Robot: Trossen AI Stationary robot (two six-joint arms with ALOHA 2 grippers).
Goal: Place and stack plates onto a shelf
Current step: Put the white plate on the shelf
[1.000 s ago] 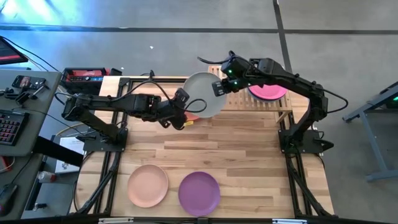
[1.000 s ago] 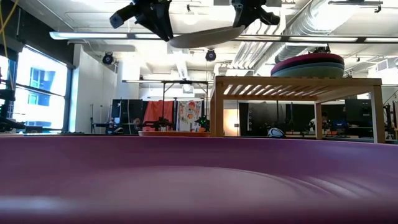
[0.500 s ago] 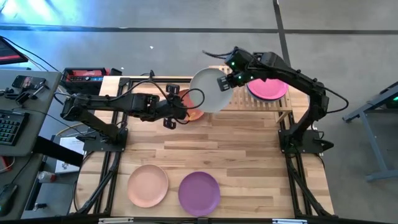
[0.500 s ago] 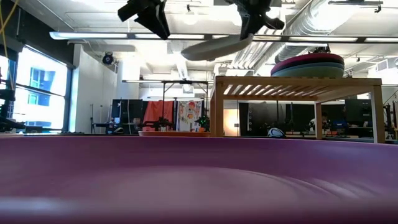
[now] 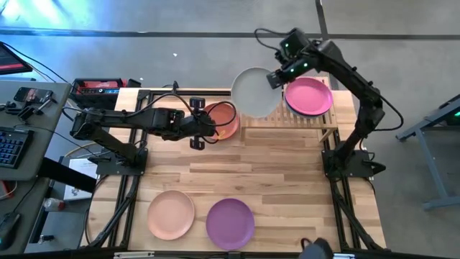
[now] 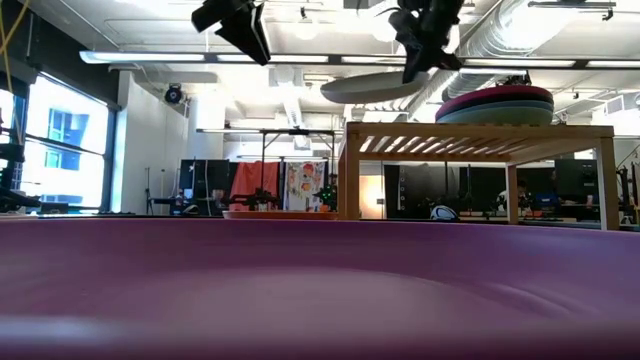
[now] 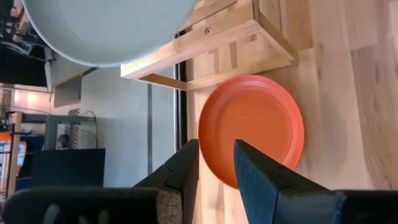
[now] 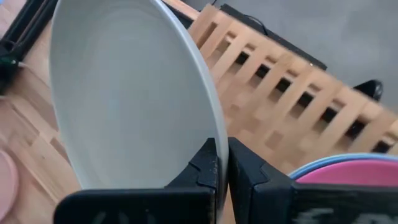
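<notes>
My right gripper [image 5: 277,76] is shut on the pale grey-green plate [image 5: 254,91] and holds it in the air over the left half of the bamboo shelf [image 5: 327,119]. The shelf's right half bears a stack of plates with the magenta plate [image 5: 309,97] on top. The orange-red plate [image 5: 223,121] lies flat on the table by the shelf's left end. My left gripper [image 5: 199,132] hovers open, just left of the orange-red plate, touching nothing. The peach plate [image 5: 171,214] and the purple plate [image 5: 230,223] lie near the table's near edge. My right gripper pinches the grey-green plate's rim [image 8: 214,134] between its two fingers [image 8: 244,168], one above and one below. It comes from the plate's far right side. The plate is lifted clear and nearly level [image 6: 375,88], a little above the shelf top [image 6: 480,130].
The purple plate [image 6: 320,290] fills the low view's foreground. The stack on the shelf [image 6: 495,103] stands about as high as the held plate. Bare tabletop [image 5: 280,173] lies between the shelf and the near plates. A desk with gear [image 5: 21,108] stands left of the table.
My right gripper has carried the grey-green plate toward the table's far right, from beside my left gripper to over the shelf, and the plate has gone from tilted to nearly level. My left gripper has stayed nearly in place; the grey-green plate's move has uncovered the orange-red plate.
</notes>
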